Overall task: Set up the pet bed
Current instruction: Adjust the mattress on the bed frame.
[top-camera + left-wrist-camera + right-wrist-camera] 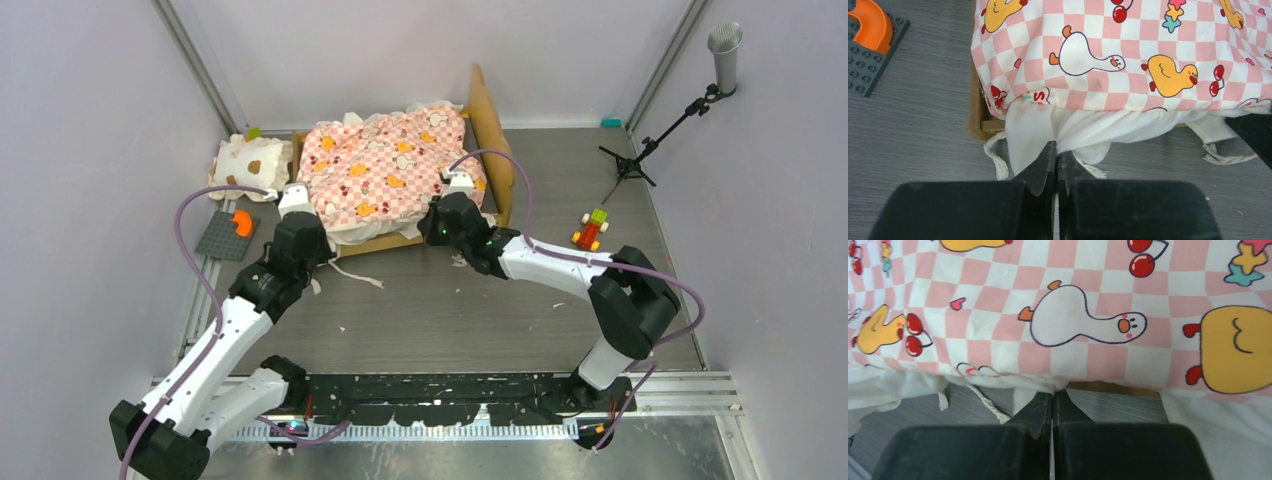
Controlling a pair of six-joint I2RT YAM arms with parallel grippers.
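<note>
The pet bed's light-wood frame (491,130) lies at the back centre, with the pink checkered mattress (390,165) printed with orange animals lying on it, its cream ruffle hanging over the near edge. My left gripper (318,243) is shut on the cream ruffle (1083,131) at the near left corner. My right gripper (437,222) is shut on the mattress edge (1068,385) at the near right corner. The wooden frame shows beside the fabric in the left wrist view (975,125) and under it in the right wrist view (1108,386). White cords (997,161) dangle from the ruffle.
A small cream pillow with brown spots (250,160) lies left of the bed. A grey baseplate with an orange arch (230,232) sits in front of it. A toy of coloured bricks (591,230) lies to the right, and a tripod stand (650,140) stands at the back right.
</note>
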